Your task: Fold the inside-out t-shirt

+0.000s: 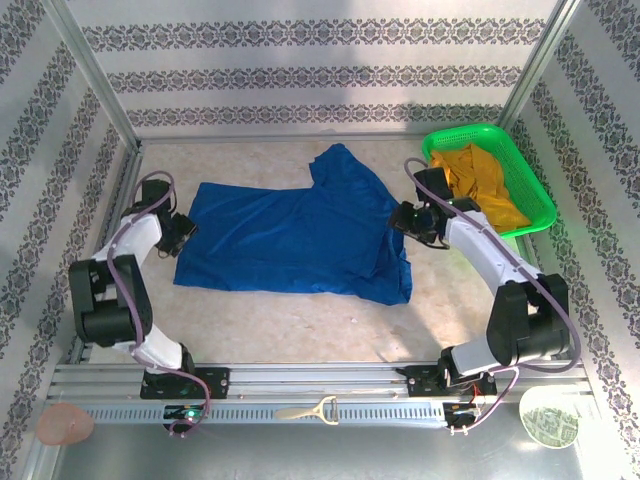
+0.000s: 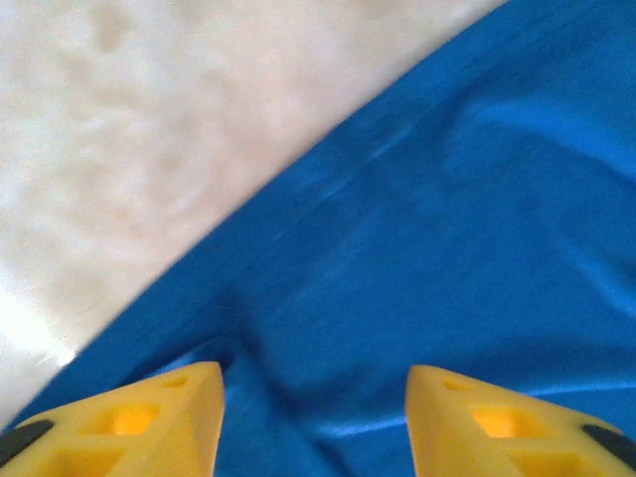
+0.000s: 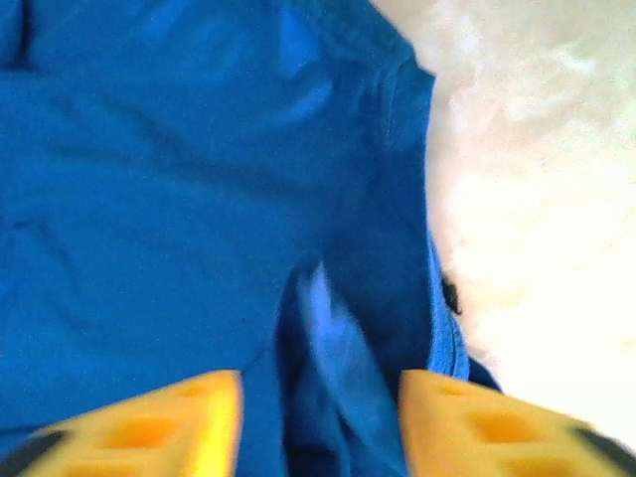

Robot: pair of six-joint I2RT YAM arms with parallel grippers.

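The inside-out t-shirt (image 1: 295, 235) lies spread out, plain royal blue, across the middle of the table, one sleeve pointing to the far side. My left gripper (image 1: 185, 232) sits at the shirt's left edge. In the left wrist view its yellow fingers (image 2: 149, 417) stand apart over lightly wrinkled blue cloth (image 2: 447, 248), so the left gripper (image 2: 314, 397) is open. My right gripper (image 1: 405, 222) is at the shirt's right edge. The right gripper (image 3: 320, 397) is open too, with a raised ridge of the blue cloth (image 3: 179, 199) loose between its fingers.
A green basket (image 1: 470, 132) at the back right holds a mustard-yellow garment (image 1: 485, 185). Bare pale tabletop (image 1: 300, 320) runs along the near side of the shirt. Patterned walls close in the left, back and right. A small tool (image 1: 310, 411) lies on the front rail.
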